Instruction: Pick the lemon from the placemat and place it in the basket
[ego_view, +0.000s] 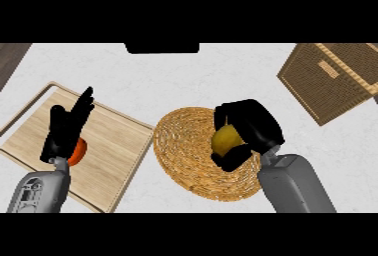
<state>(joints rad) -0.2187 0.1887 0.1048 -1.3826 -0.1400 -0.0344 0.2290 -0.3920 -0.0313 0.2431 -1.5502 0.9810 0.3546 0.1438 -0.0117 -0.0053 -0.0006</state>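
We see the right hand (247, 131) over the round woven placemat (188, 150), fingers and thumb curled round the lemon (225, 139) — so it's holding the fruit, w/ yellow showing between the black fingers. The lemon sits above the mat's right half; we can't tell whether it's touching the weave or lifted just off it. The grey forearm comes in from the lower edge, right of centre, and covers the mat's lower-right rim.

The basket (332, 75) is at the upper right of the tabletop (184, 80), well apart from the mat. It's a brown woven box w/ a lighter rim, seen at an angle, its far corner cut by the view's right edge. The lemon isn't in it yet.

On the left, a light wooden cutting board (111, 145) lies at an angle, its right corner near the mat's left edge. The left hand (65, 129) shows above the board, fingers straight & pointing up toward the top of the view, open and holding nothing. An orange round thing (78, 151) lies on the board, mostly hidden behind that hand's wrist — we can't tell what it is.

At the top centre a dark object (162, 48) is cut by the edge. A dark strip (11, 57) runs along the tabletop's upper-left corner.
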